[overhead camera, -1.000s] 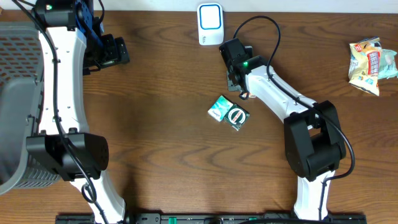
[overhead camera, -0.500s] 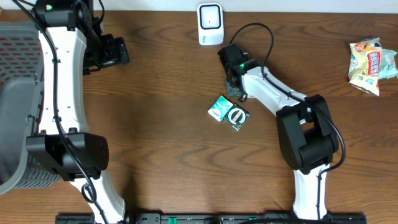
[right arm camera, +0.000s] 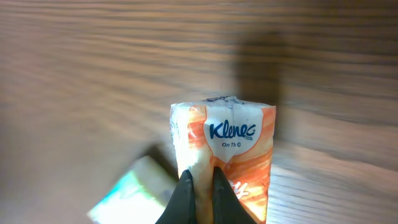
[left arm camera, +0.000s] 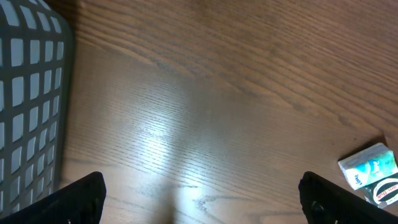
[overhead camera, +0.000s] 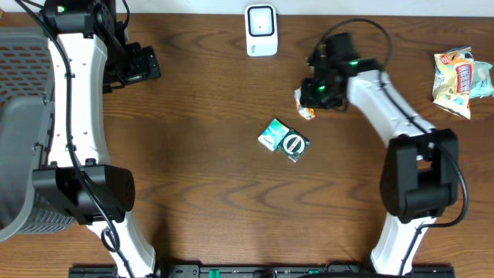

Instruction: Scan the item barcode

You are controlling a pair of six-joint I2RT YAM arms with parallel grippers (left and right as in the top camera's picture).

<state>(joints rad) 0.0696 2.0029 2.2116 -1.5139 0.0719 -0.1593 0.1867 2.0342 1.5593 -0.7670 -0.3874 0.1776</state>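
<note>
Near the scanner (overhead camera: 261,29), your right gripper (right arm camera: 201,185) clamps the Kleenex pack (right arm camera: 225,140).
End grip likely leaves its faces clear for scanning; left gripper (left arm camera: 200,196) idles, fingers spread.

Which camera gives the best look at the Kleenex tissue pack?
Right wrist view: the Kleenex pack fills the frame centre, logo readable, pinched by the right tool. Overhead shows the Kleenex pack only as a small orange-white shape at that tool. The left wrist view misses it.
</note>
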